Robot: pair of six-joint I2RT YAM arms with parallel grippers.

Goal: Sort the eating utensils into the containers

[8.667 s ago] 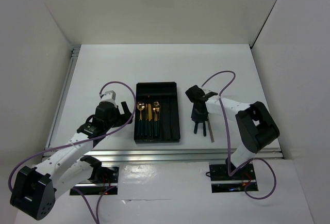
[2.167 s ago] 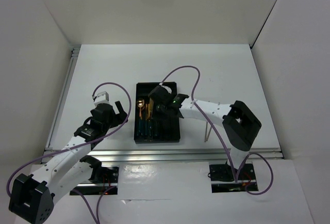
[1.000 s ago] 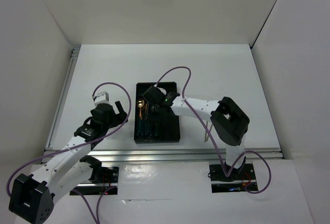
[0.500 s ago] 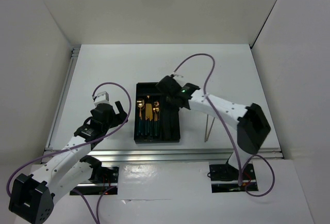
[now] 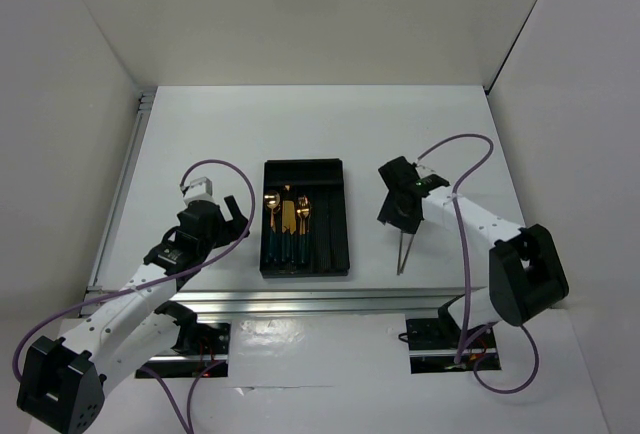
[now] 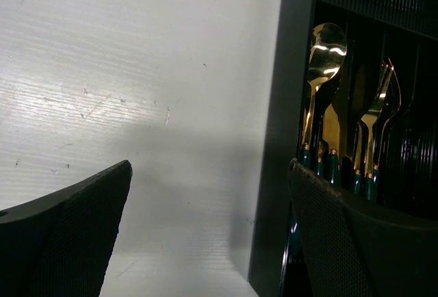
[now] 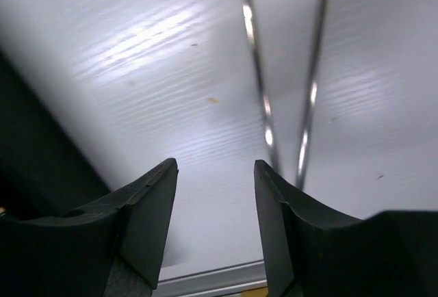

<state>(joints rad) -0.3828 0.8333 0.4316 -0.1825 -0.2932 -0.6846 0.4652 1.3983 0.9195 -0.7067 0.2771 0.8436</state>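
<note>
Elbow bent, right pincer [image 7: 215,174] gaping above silver piece [image 7: 265,109].

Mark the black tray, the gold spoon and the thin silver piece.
black tray [image 5: 304,168]: top external view, bare far end of its floor.
gold spoon [image 6: 327,44]: left wrist view, on its bowl.
thin silver piece [image 5: 403,256]: top external view, about midway along its visible length.

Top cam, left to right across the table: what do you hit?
left gripper → tray holding spoon, knife, fork → right gripper. The thin silver piece is left out because it overlaps the right gripper's span.
</note>
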